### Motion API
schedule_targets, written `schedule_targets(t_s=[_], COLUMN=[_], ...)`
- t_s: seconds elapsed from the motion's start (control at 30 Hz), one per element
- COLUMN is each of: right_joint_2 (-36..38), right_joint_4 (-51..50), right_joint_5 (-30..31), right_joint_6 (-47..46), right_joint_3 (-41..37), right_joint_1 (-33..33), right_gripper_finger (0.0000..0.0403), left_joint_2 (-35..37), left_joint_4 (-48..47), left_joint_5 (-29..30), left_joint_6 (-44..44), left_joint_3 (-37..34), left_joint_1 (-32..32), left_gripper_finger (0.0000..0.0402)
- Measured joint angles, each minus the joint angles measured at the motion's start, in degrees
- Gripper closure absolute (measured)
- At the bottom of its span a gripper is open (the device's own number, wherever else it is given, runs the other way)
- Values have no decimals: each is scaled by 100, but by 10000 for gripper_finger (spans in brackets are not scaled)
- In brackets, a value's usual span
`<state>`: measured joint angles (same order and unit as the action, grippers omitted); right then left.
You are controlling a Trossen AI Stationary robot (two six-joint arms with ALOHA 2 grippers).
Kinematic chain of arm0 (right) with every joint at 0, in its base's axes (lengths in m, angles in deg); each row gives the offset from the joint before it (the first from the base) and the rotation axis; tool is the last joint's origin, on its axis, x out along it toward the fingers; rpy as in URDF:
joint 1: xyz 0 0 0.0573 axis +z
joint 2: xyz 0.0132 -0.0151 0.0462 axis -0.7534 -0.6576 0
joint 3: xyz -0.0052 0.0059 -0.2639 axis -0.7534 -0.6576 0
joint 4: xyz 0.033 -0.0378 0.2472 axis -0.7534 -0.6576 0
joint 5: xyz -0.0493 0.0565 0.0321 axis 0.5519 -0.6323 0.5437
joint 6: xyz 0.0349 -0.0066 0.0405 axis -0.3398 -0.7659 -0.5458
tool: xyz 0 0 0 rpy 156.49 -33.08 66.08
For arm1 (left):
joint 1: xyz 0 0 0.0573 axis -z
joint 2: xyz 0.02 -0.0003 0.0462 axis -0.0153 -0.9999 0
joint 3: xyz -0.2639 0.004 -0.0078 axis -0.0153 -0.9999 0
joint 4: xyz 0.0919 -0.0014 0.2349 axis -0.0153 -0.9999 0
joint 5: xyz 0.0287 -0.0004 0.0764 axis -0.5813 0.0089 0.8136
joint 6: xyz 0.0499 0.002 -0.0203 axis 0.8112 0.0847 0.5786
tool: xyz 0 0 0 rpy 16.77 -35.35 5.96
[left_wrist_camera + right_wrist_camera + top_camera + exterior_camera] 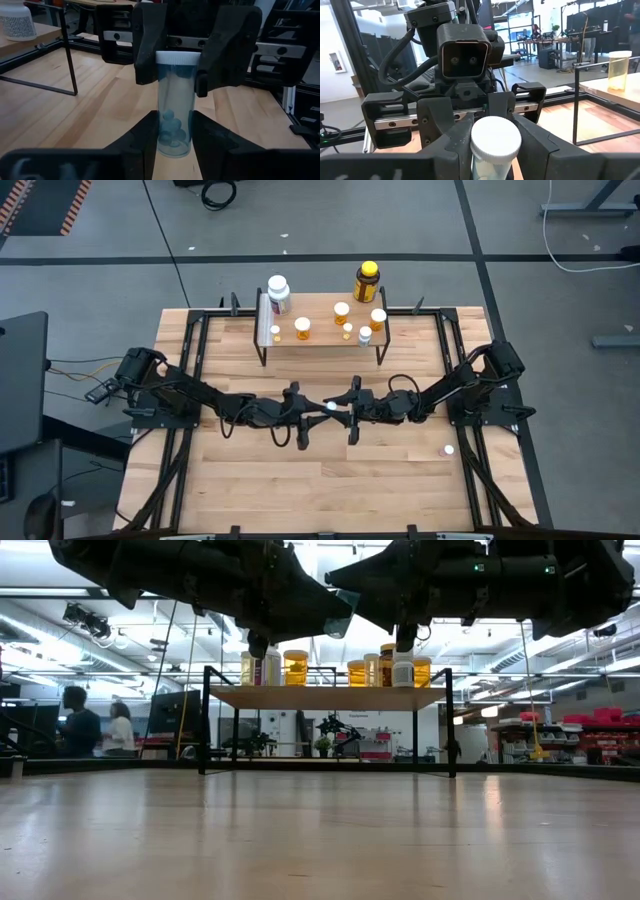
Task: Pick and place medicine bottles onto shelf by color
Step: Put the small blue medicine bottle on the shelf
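A clear bottle with a white cap [330,406] and pills inside is upright above the middle of the table, between my two grippers. My left gripper [308,416] and my right gripper [350,412] face each other, and both are shut on it. The shelf [320,340] stands on its black legs at the far middle of the table. On it stand a larger white bottle [278,293], a dark amber bottle with a yellow cap [367,282] and several small orange and white bottles [341,311]. One small bottle [448,449] stands on the table at the near right. My left gripper pinches the bottle's lower body [175,135] between its two fingers [150,142]. The fingers come level from the table's left. The bottle is upright, cap up, clear of the table. My right gripper pinches the same bottle at its cap and top [495,140] between its two fingers [147,55]. The fingers come level from the table's right, above the left gripper's fingers.
A black frame [200,330] runs along the table's edges beside both arm bases. The bare wooden table [330,490] lies open at the near side. People [80,725] show in the room far behind the table.
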<state>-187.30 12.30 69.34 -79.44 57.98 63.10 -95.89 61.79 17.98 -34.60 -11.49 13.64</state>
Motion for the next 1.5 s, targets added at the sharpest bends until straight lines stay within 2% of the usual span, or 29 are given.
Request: schedule_targets(t_s=[0.13,0.2,0.37,0.5,0.77,0.87,0.93,1.07,1.17,1.23,1.33,1.5], right_joint_2=[0,-1,0,46,389,508,520,520,525,525,531,531], right_joint_4=[28,-8,50,150,-60,-736,-1563,-3459,-4438,-4762,-5144,-5337], right_joint_5=[119,188,371,501,721,717,717,706,687,691,698,699], right_joint_6=[86,166,243,511,703,765,871,1015,1050,1046,957,624], right_joint_3=[0,-1,2,1,-5,216,528,1449,2070,2392,2784,2959], right_joint_1=[0,-14,-120,-293,-910,-1084,-1173,-1338,-1500,-1610,-1781,-2118], right_gripper_finger=[275,276,277,277,278,278,278,278,277,277,277,276], left_joint_2=[0,16,266,564,1071,1417,1733,2469,3019,3348,3710,4012], left_joint_4=[8,84,-3,-439,-2066,-2393,-2511,-2506,-2507,-2520,-2774,-3817], left_joint_5=[49,301,857,935,889,916,1066,1681,2191,2419,2431,2422], left_joint_6=[22,120,1160,1184,820,863,945,1294,1689,1811,1683,1398], left_joint_3=[0,0,0,0,9,7,7,7,7,7,7,7], left_joint_1=[-17,-22,-18,17,228,269,275,269,269,269,286,498], left_gripper_finger=[274,262,229,208,194,201,206,217,224,227,229,227])
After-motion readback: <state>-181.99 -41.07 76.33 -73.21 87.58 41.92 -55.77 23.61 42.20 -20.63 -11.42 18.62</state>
